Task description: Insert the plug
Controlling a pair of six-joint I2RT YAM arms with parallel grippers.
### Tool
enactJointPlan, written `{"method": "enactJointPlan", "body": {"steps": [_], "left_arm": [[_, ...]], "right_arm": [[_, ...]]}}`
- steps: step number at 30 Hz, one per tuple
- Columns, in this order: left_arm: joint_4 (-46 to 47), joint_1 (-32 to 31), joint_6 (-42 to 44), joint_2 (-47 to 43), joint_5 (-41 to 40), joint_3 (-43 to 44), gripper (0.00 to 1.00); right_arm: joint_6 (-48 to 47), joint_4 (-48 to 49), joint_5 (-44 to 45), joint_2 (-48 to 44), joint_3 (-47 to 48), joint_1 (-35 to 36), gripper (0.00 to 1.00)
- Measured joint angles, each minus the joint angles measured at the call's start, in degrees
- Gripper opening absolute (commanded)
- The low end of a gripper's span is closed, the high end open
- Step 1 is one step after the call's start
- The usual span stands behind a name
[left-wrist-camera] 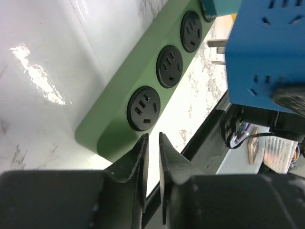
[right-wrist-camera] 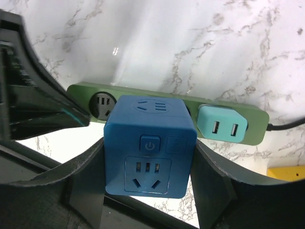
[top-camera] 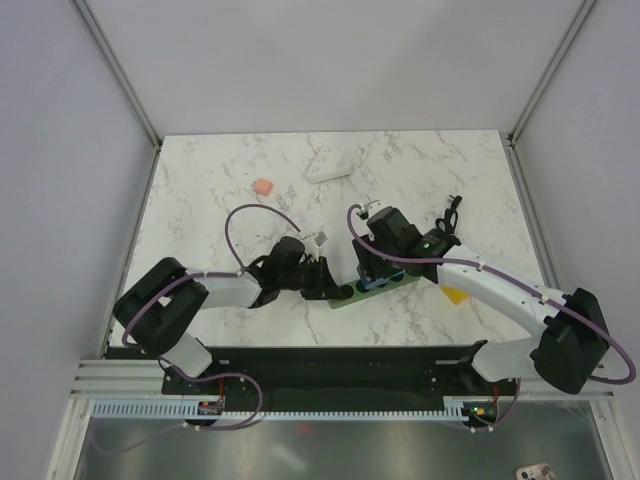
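Currently, the right pincer (right-wrist-camera: 150, 177) holds the bright-blue plastic cube plug (right-wrist-camera: 150, 143) between its two dark fingers, one on each side of the cube. The cube hangs just over the long green plastic power strip (left-wrist-camera: 110, 134), which lies on the white marble surface (top-camera: 220, 170) close to the near edge, about at the middle. From the left wrist view, the flat metal pins (left-wrist-camera: 217, 45) of the cube are bare and point toward the face of the strip. They are not inside any socket.

The strip has round black sockets (left-wrist-camera: 143, 108) in a row. A small turquoise adapter (right-wrist-camera: 221, 125) with two slots sits on it, toward the end where the black cable leaves.

The left pincer (left-wrist-camera: 152, 149) is at the other end of the strip, low and very near to it. Its fingers (left-wrist-camera: 137, 162) are almost together, with only a thin slit between them and nothing in it. If they touch the strip, I cannot tell.

A yellow block (right-wrist-camera: 286, 172) lies on the surface beside the cable end of the strip. A small pink block (top-camera: 263, 187) and a white flat object (top-camera: 326, 166) lie well apart from all this, toward the far edge.
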Motion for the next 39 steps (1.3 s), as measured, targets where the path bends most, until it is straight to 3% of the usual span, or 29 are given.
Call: {"method": "enactJointPlan", "body": {"steps": [2, 3, 7, 12, 20, 39], "left_arm": [[-2.6, 0.0, -0.1, -2.6, -1.4, 0.0, 0.30], [-4.2, 0.0, -0.2, -4.3, -2.0, 0.0, 0.39], [-11.2, 0.0, 0.2, -11.0, -4.5, 2.1, 0.51], [-17.0, 0.2, 1.5, -15.6, -8.2, 6.0, 0.51], [-21.3, 1.9, 1.9, -16.3, -10.0, 3.8, 0.52], [-22.6, 3.0, 2.0, -16.4, -10.1, 1.4, 0.52]], "right_arm": [[1.9, 0.9, 1.6, -1.0, -1.2, 0.0, 0.00], [2.8, 1.4, 2.3, -1.0, -1.4, 0.2, 0.00], [5.9, 3.0, 4.2, -0.9, -1.5, 1.2, 0.00], [8.8, 3.1, 5.6, -0.2, -1.5, 3.0, 0.00], [12.5, 2.4, 7.7, 3.7, -1.5, 6.8, 0.00], [13.4, 1.2, 11.7, 5.0, -1.5, 8.2, 0.00]]}}
